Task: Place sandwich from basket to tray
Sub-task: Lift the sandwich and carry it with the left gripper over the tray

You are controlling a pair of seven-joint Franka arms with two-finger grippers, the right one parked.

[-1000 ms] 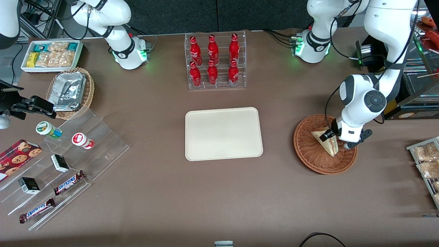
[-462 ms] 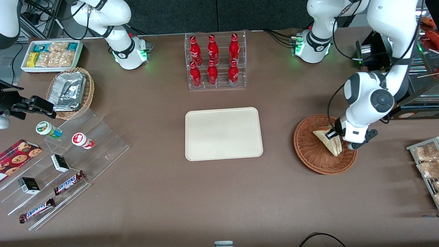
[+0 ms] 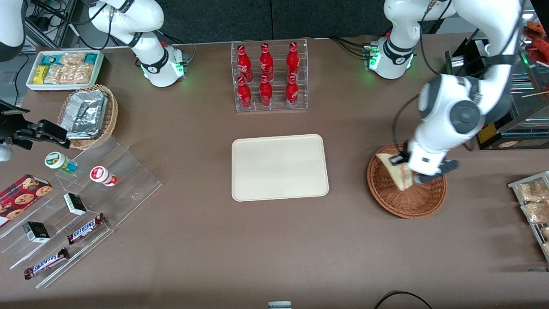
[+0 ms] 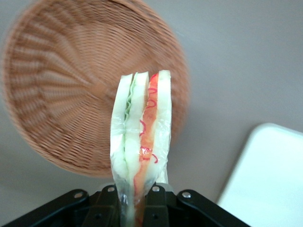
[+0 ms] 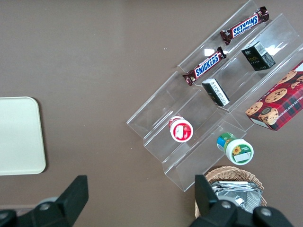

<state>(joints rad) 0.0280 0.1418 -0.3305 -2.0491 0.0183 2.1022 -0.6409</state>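
The sandwich (image 3: 396,171), a pale bread wedge in clear wrap with red-pink and cream layers, hangs just above the reddish-brown wicker basket (image 3: 407,202). My left gripper (image 3: 407,168) is shut on the wedge's narrow end. In the left wrist view the sandwich (image 4: 141,135) stands up from the gripper (image 4: 134,201), with the basket (image 4: 57,94) empty below it and a corner of the tray (image 4: 272,187) beside it. The cream-beige tray (image 3: 279,167) lies bare at the table's middle, toward the parked arm's end from the basket.
A clear rack of red bottles (image 3: 269,77) stands farther from the front camera than the tray. A rack of snack packets (image 3: 534,206) lies at the working arm's end. A clear stepped stand with snacks (image 3: 81,206) and a tan foil-filled basket (image 3: 88,113) are at the parked arm's end.
My left gripper has risen with the sandwich, lifting it off the basket's floor and shifting it a little toward the tray. The basket stays where it was.
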